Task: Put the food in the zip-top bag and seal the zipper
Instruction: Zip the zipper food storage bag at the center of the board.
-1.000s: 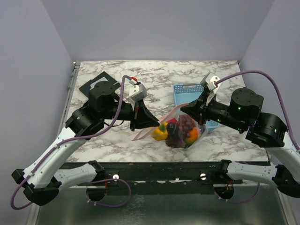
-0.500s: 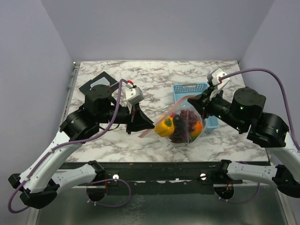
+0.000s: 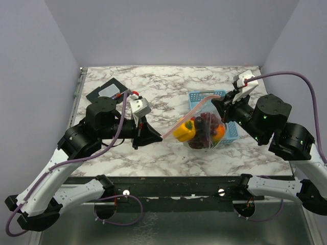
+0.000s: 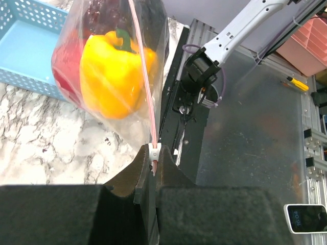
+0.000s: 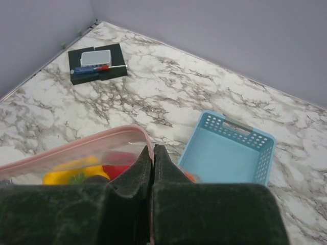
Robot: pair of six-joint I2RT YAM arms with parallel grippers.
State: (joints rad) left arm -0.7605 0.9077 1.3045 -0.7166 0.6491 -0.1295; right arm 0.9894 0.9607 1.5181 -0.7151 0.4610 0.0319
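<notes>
Between our two sets of fingers, item one: the zipper (image 3: 187, 116), still bending in a curve near the right fingers, much as it was half a second ago. Our left gripper (image 4: 154, 154) is pinching the strip's near end, fingers pressed together on it. Our right gripper (image 5: 153, 151) is clamping the far end, fingers closed with no gap showing.

Item two: the zip-top bag (image 3: 203, 139), hanging below the strip. It is riding higher and closer to the right fingers than before, partly over the light-blue basket (image 3: 200, 96). Our left arm is sitting further back, uncovering more of the black pad (image 3: 106, 92).

Contents we are reading through the plastic:
- yellow piece (image 4: 112, 71), just ahead of the left fingertips
- red tomato (image 4: 62, 66), beside it
- dark grapes (image 3: 206, 124)
- orange piece (image 3: 219, 132), below the right fingers

Hard to make out:
- Other pieces are overlapping in a dark mass we cannot sort.
- We cannot tell whether the strip is pressed shut along its length.
- We cannot tell whether the bag's bottom is touching the marble table (image 3: 153, 81).
- Our own right fingers are blocking the lower bag in the right wrist view.
</notes>
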